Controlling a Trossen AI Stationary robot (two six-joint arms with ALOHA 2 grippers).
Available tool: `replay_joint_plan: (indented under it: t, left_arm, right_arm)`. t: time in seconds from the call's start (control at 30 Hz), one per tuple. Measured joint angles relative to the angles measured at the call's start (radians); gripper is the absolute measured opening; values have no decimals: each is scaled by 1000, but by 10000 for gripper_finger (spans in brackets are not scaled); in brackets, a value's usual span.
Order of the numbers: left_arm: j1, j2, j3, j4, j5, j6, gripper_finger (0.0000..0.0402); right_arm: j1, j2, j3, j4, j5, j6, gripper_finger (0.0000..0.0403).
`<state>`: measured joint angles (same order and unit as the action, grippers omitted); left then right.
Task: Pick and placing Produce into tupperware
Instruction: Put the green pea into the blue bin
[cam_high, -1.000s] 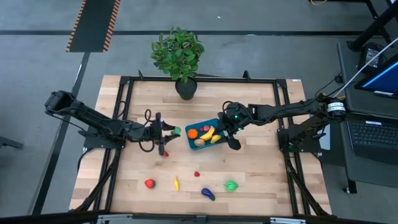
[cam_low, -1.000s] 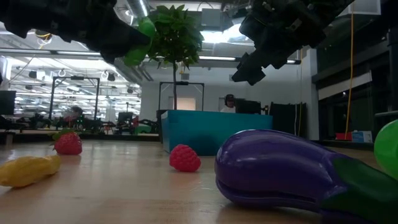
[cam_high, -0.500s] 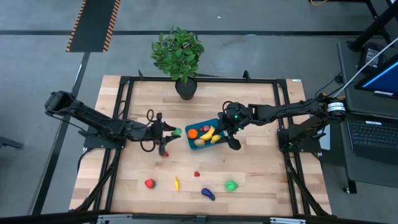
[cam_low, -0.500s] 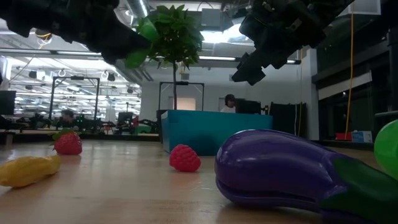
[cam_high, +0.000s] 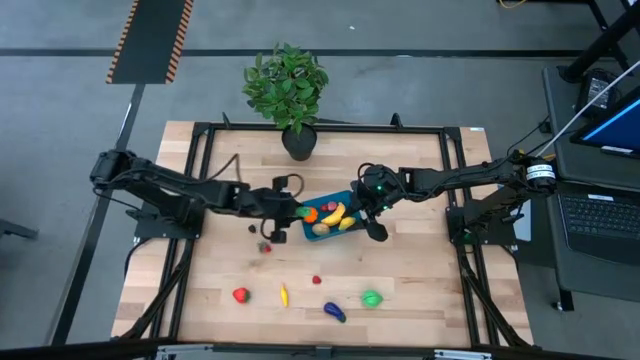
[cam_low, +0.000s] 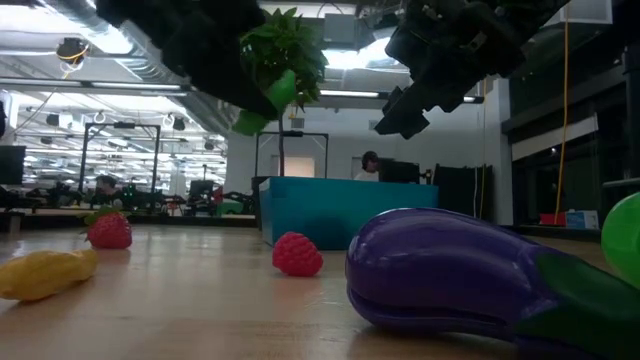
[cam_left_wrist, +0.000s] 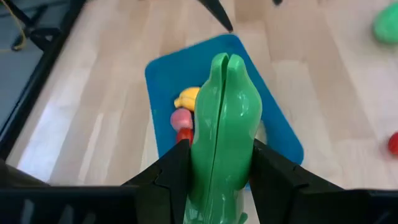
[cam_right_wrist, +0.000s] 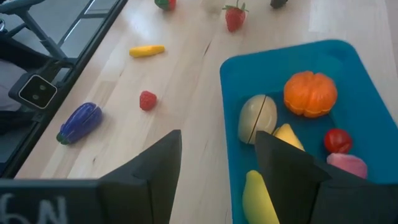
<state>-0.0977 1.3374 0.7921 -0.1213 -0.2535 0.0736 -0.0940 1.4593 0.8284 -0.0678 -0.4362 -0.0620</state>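
The teal tupperware (cam_high: 322, 200) lies mid-table and holds an orange fruit (cam_right_wrist: 310, 93), a cream split piece (cam_right_wrist: 256, 118), yellow pieces and a red tomato (cam_right_wrist: 337, 139). My left gripper (cam_high: 292, 212) is at its left rim, shut on a green toy vegetable (cam_left_wrist: 224, 106), which also shows in the low view (cam_low: 270, 100). My right gripper (cam_right_wrist: 217, 180) hangs open above the container's right side, with nothing between its fingers. Loose produce lies on the near part of the table: a purple eggplant (cam_high: 334, 312), a green piece (cam_high: 372, 298), a yellow piece (cam_high: 283, 295) and red berries (cam_high: 240, 295). My left gripper pinches the green toy between its two fingers (cam_left_wrist: 171, 177), one on each flank of the toy's near part (cam_left_wrist: 200, 168). The fingers come from the table's left, slanting downward. The toy is lifted clear and sticks out ahead of the fingers over the container's left edge.
A leafy potted plant (cam_high: 288, 90) stands at the table's far edge, behind the container. A black frame (cam_high: 205, 130) runs around the tabletop. A small red berry (cam_high: 265, 246) lies just near-left of the container. Bare wood shows between the container and the near row of produce.
My left gripper has carried the green toy toward the table's right, from clear of the container up to its left rim, sinking slightly, rolling and tipping. It stays shut on the toy. My right gripper has kept still.
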Motion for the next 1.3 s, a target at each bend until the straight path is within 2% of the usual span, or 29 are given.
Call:
replay_joint_plan:
  t: [0.3,0.53,0.73,1.0,1.2,1.3]
  left_arm:
    - [35,103,116,-67,135,191,133]
    - [24,151,197,-242,141,441,135]
    - [28,195,298,-374,139,582,136]
    - [32,284,384,-474,132,667,137]
    - [32,387,464,-557,88,678,137]
    - [32,417,508,-593,82,666,135]
  right_arm:
    - [0,0,0,-40,0,0,207]
    - [-3,0,0,-36,-1,5,207]
    - [-17,0,0,-32,-1,5,207]
    - [-51,0,0,-34,-60,-2,207]
    - [-133,-11,0,-34,-64,-23,207]
    - [-170,-45,0,-33,-117,-50,207]
